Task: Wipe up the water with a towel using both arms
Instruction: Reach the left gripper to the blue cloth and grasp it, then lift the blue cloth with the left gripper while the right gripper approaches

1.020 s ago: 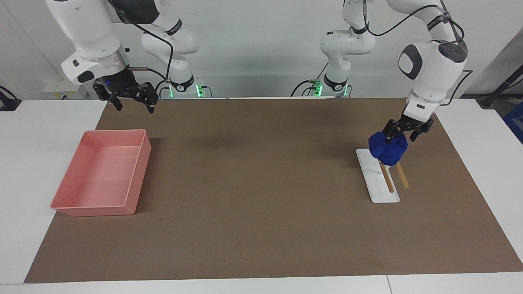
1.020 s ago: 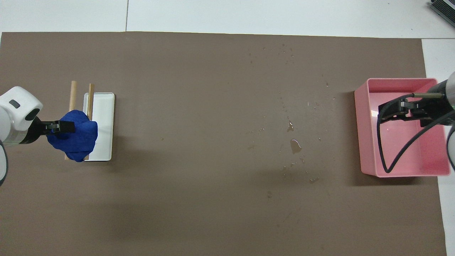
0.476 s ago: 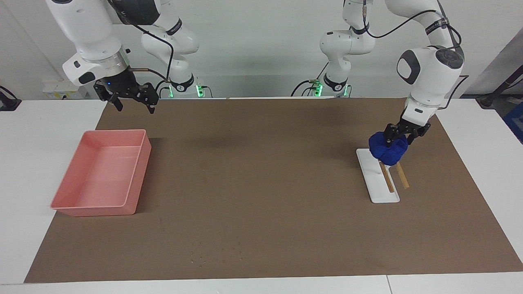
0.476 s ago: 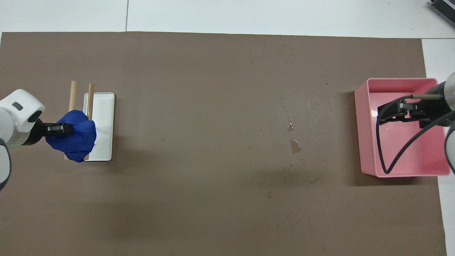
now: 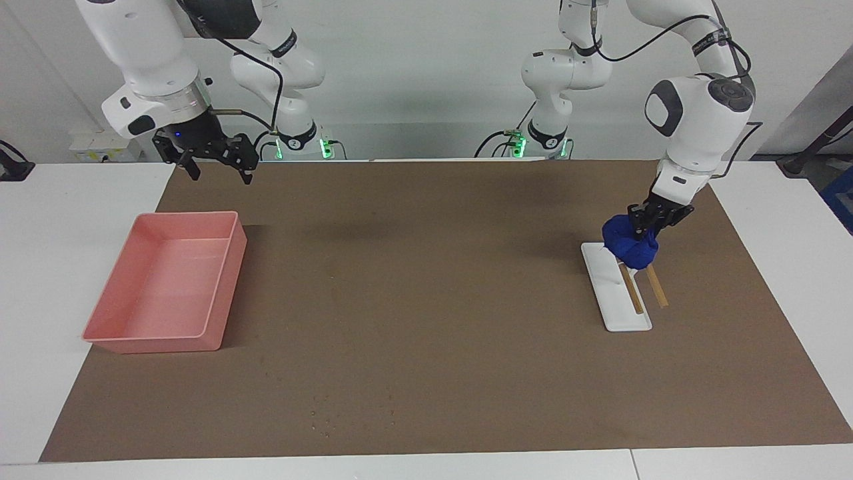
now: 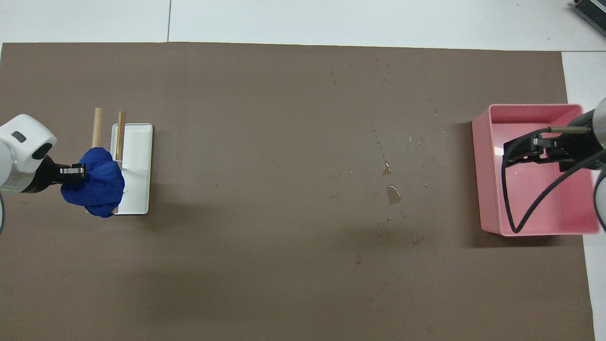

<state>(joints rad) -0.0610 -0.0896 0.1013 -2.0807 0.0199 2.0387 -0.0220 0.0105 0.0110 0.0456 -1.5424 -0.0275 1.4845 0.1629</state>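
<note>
Nearest the robots, the right gripper hangs above the mat's edge at about 10 o'clock in the facing view, fingers spread and holding nothing; in the overhead view it covers the tray only because it is raised. This arm waits — judged, in reserve for its share of the wiping.

The left gripper is clamped on the top of the towel, a blue bundle at about 3 o'clock in the facing view. The towel sits on the nearer end of a white plate and two wooden sticks at the left arm's end of the table; whether it is lifted clear of them cannot be told. A pinch at the top leaves the bulk below to serve as the wiping face.

Farther out, toward the right arm's end, the water lies as a small puddle with scattered drops, well apart from the towel, unwiped — judged, the carry comes next.
</note>
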